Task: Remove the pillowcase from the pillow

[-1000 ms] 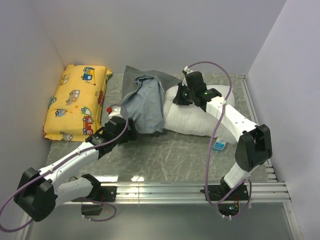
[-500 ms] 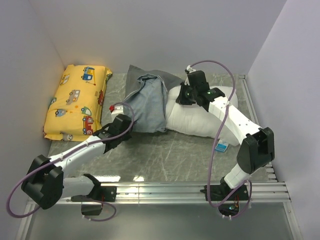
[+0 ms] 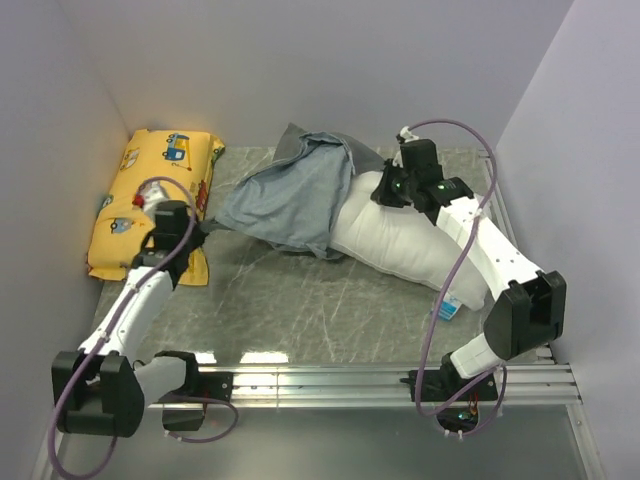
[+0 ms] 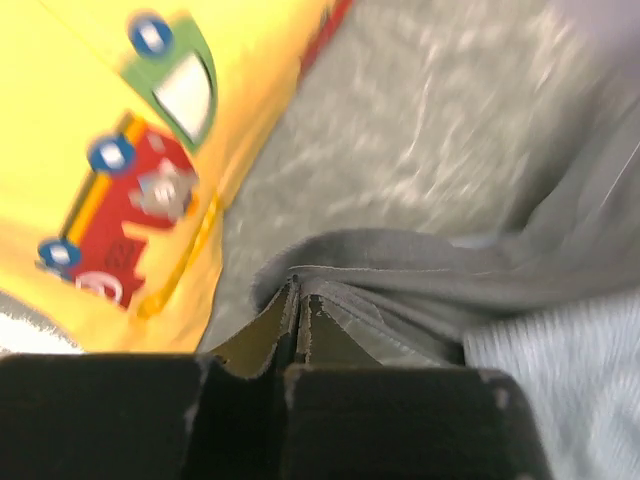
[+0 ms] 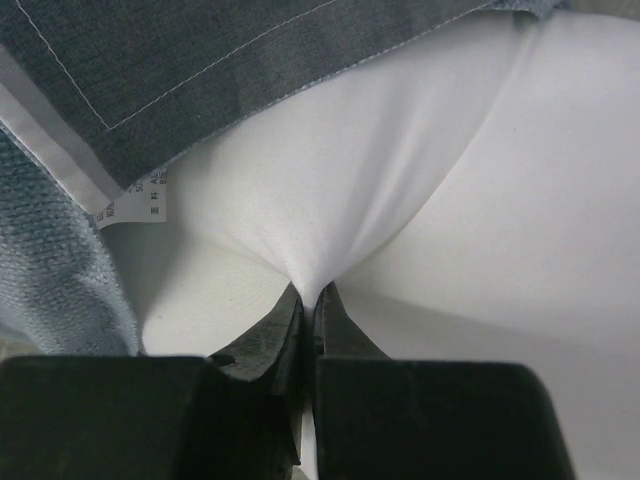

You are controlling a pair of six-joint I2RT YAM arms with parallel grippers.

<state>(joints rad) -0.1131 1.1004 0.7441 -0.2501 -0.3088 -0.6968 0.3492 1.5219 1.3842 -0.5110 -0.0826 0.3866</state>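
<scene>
Starting at the left, locate the yellow cushion point(image 3: 150, 200) against the left wall, printed with cartoon cars and carrying no readable writing. Find the left gripper point(image 3: 203, 228) just right of it, jaws pressed together on a hem corner of the pillowcase point(image 3: 290, 195); confirm in the wrist view, with the fabric edge pinched at the tips point(image 4: 297, 300).

Trace the pillowcase from that pinch rightward and farther across the table point(image 3: 300, 300). Note it overlapping only the far-left end of the pillow point(image 3: 400, 245).

Take the pillow's long axis as running from far centre to near right, entirely to the right of the left claw. Find the right gripper point(image 3: 388, 190) at the pillow's far-left end, closed on a fold of white pillow fabric just beside the dark hem.

Judge the coming pull as leftward, along that axis and away from the pillow, with the left arm nearer the cover and the right arm anchoring.

Check the small white tag point(image 5: 135, 200) beside the hem: print too small to read. Check the blue-and-white tag point(image 3: 448, 307) at the pillow's near-right end: likewise unreadable.
</scene>
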